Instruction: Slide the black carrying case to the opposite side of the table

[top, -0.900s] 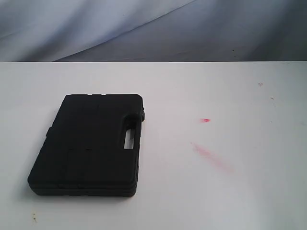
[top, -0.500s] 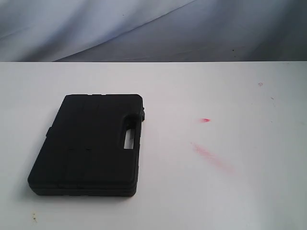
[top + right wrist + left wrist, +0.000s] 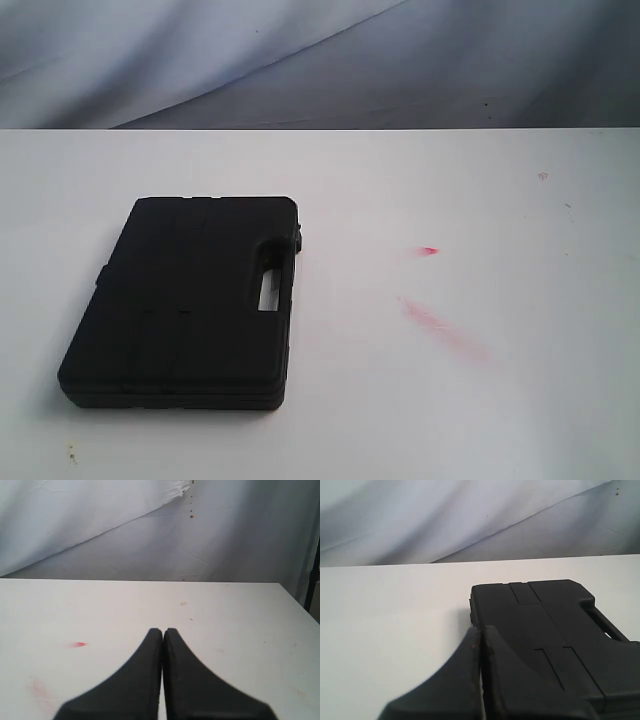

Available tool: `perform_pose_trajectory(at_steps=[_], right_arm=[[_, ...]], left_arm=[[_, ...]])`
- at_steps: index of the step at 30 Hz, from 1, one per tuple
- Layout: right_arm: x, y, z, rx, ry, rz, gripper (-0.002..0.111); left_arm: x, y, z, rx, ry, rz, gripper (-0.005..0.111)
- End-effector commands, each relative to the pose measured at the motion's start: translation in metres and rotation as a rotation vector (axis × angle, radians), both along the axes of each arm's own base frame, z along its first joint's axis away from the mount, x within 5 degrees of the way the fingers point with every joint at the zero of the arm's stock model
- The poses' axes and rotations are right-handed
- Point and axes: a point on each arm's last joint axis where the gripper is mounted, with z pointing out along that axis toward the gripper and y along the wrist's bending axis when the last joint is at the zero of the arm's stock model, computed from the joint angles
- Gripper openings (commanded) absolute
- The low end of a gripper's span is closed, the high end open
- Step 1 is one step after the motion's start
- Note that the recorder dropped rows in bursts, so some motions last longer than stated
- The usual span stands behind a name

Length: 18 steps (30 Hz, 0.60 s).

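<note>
The black case (image 3: 185,300) lies flat on the left half of the white table (image 3: 420,400), its slot handle (image 3: 268,288) along the edge that faces the table's middle. Neither arm shows in the exterior view. In the left wrist view the case (image 3: 555,630) fills the area beyond my left gripper (image 3: 482,628), which is shut and empty, its tips well above the table and not touching the case. My right gripper (image 3: 163,630) is shut with nothing in it, above bare table (image 3: 240,630).
Pinkish-red smears (image 3: 440,325) and a small red spot (image 3: 428,250) mark the table right of the case. A grey cloth backdrop (image 3: 320,60) hangs behind the far edge. The table's right edge (image 3: 295,605) shows in the right wrist view.
</note>
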Motion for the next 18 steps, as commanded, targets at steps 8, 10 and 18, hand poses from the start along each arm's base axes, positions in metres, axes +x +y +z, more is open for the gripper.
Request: perform_pose_trajectory(at_steps=[8,10,18], right_arm=[[0.000,0.000,-0.001,0.012,0.001,-0.003,0.000],[0.000,0.000,-0.001,0.012,0.001,-0.003,0.000],[0.000,0.000,-0.001,0.012,0.001,-0.003,0.000]], left_arm=[[0.000,0.000,-0.001,-0.003,-0.004,0.004,0.000],[0.000,0.001,0.000,0.009,-0.017,0.006,0.000],[0.002,0.002,0.014,0.006,-0.170,0.019,0.000]])
